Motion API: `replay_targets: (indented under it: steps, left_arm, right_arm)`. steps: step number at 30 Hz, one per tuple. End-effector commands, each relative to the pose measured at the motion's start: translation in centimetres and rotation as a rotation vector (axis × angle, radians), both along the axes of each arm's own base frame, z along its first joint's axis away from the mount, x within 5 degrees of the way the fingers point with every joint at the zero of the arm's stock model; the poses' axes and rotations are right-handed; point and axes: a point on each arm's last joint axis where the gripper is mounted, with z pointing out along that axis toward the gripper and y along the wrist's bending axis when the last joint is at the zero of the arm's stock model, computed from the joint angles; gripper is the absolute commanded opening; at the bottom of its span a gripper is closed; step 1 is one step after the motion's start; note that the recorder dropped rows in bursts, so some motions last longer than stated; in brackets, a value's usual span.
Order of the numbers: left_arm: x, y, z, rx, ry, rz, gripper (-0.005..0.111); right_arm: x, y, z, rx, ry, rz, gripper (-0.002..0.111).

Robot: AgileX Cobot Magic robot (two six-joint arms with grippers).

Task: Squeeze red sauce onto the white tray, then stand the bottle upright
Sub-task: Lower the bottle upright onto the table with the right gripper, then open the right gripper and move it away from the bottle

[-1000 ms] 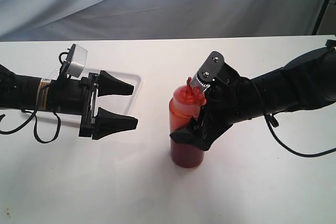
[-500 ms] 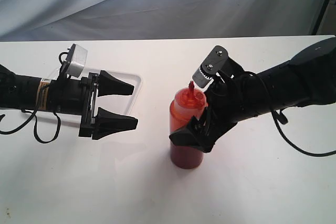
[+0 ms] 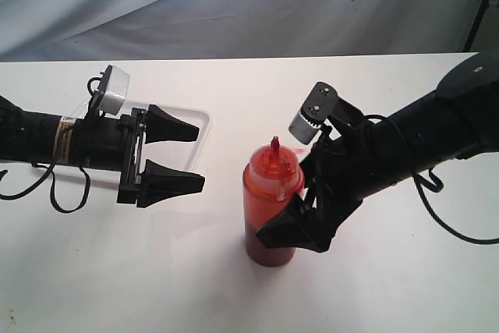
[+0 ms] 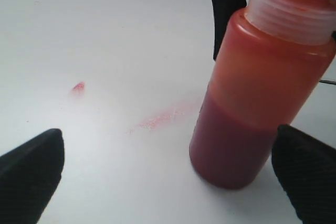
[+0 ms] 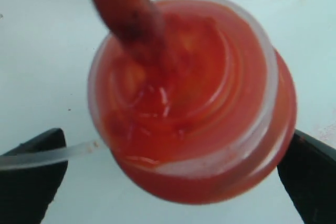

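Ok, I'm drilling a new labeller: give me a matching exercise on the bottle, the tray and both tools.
1 bottle
2 white tray
3 left tool
4 right tool

A open, straddling the bottle
B upright on the table
C open, empty, clear of the bottle
D partly hidden behind the left arm

Pairs: 1-B, 2-D, 3-C, 4-A

Bare white tabletop (image 3: 222, 228) lies free between the left gripper (image 3: 199, 157) and the upright orange-red plastic squeeze bottle (image 3: 265, 220), flanked by the right gripper (image 3: 288, 207).
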Motion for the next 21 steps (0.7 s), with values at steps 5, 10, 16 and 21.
replay_targets:
  steps: [5, 10, 16, 21]
  left_arm:
    - [-0.1, 0.0, 0.5, -0.008, -0.004, -0.009, 0.105]
    - [-0.1, 0.0, 0.5, -0.008, -0.004, -0.009, 0.105]
    - [-0.8, 0.1, 0.0, 0.045, 0.062, -0.070, 0.105]
    - [-1.0, 0.2, -0.4, 0.060, 0.115, -0.077, 0.105]
  right_arm:
    - [-0.4, -0.2, 0.5, 0.000, 0.010, 0.037, 0.105]
    - [-0.7, -1.0, 1.3, -0.084, -0.035, 0.037, 0.105]
    - [-0.6, -2.4, 2.9, -0.207, -0.135, -0.061, 0.105]
    - [-0.5, -2.7, 3.9, -0.205, -0.198, -0.096, 0.105]
